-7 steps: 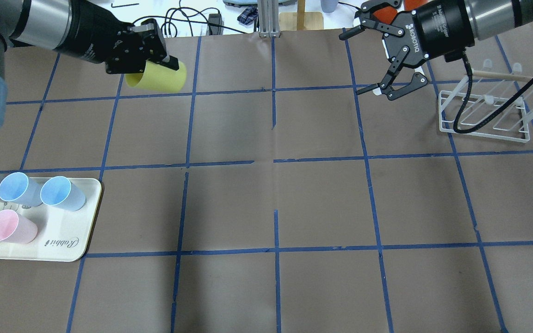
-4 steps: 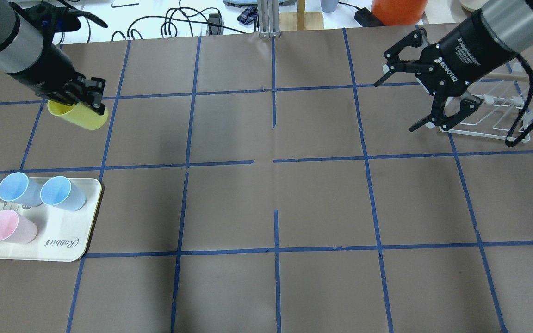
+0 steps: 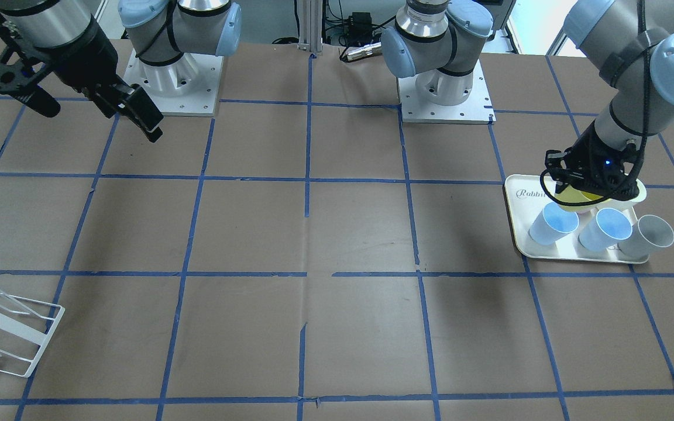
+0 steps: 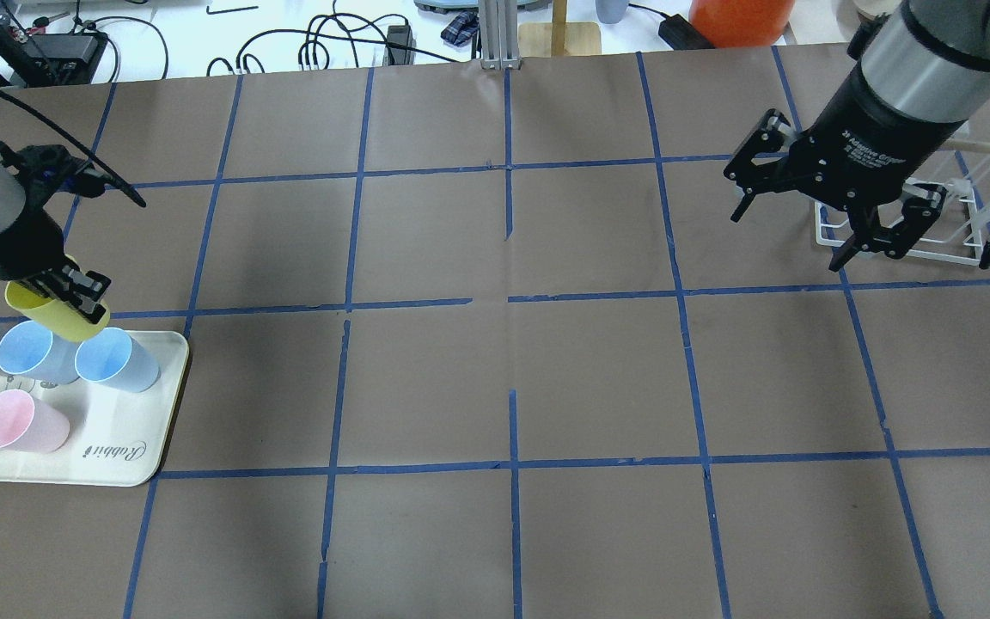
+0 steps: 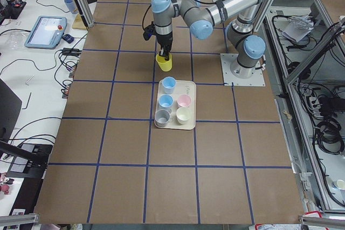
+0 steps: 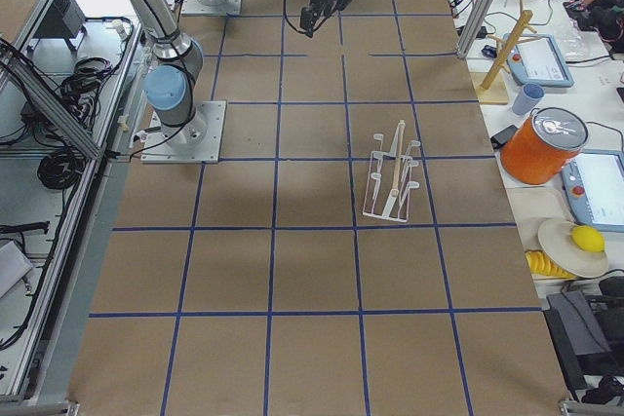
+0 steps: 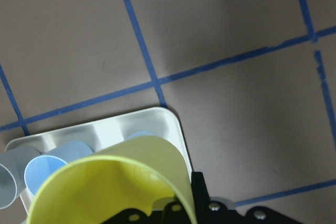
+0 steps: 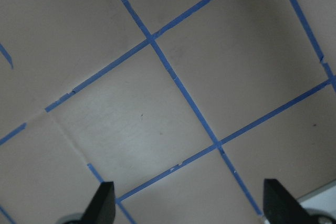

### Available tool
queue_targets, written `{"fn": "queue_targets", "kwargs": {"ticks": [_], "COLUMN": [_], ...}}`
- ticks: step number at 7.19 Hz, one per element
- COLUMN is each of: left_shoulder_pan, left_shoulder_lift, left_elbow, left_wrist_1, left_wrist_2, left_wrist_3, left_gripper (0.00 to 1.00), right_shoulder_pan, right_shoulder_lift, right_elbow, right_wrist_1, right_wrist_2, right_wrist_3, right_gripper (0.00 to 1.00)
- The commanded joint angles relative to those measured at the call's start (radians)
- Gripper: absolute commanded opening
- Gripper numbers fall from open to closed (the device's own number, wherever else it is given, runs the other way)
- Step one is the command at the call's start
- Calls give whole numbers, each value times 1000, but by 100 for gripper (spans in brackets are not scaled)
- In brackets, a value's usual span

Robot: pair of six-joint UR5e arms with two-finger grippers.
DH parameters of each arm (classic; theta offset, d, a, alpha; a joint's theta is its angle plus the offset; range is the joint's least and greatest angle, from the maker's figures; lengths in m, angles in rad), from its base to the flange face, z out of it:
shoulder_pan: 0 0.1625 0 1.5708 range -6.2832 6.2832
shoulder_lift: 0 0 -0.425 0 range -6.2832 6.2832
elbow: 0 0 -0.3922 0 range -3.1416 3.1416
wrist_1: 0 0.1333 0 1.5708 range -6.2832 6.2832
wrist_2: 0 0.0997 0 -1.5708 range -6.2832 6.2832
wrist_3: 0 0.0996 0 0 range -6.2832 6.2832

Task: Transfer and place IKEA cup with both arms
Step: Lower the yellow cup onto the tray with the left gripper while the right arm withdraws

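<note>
On the near side of the brown desk [image 4: 504,387], a cream plastic tray [image 4: 121,464] holds pastel tumblers [image 4: 9,421]. Above its far side the left fingers [image 4: 89,291] clamp the bright yellow-green tapered IKEA cup [image 4: 52,314], tilted by two blue cups [image 4: 108,357]. Placing seems in hand: next, right it and lower it into the tray's free corner. Farther off, the right fingers [image 4: 846,254] gape wide, empty.

The yellow-green IKEA cup [image 4: 55,318] (plain, tapered, handleless) hangs tilted at the tabletop's left end, pinched at its rim by the left tool [image 4: 74,297]. The right tool [image 4: 787,239] gapes empty over the right end.
</note>
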Motion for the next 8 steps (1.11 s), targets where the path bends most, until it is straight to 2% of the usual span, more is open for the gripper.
{"fn": "queue_targets", "kwargs": {"ticks": [1,2,3,4,5,6,7,8], "left_shoulder_pan": [29,49,102,150,175,178,181,181], "left_shoulder_lift": [65,76,85,99,109,122,119,120], "left_elbow": [-122,-142,-175,-227,-261,-303,-349,-396], "left_wrist_1": [37,31,33,36,40,46,154,231], "left_wrist_2": [-1,-3,-4,-44,-50,-52,-53,-53], "left_wrist_3": [48,101,137,166,191,188,195,197], "left_gripper": [0,0,0,0,0,0,0,0], "right_shoulder_pan": [55,56,56,56,55,53,53,53], "right_shoulder_lift": [-11,-37,-53,-55,-61,-45,-25,-21], "right_elbow": [129,162,177,161,108,13,-34,-34], "right_wrist_1": [-206,-256,-256,-232,-115,16,59,63], "right_wrist_2": [-66,-77,-76,-56,-28,-30,-30,-28], "right_wrist_3": [-79,-119,-127,-145,-150,-164,-193,-198], "right_gripper": [100,100,100,100,100,100,100,100]}}
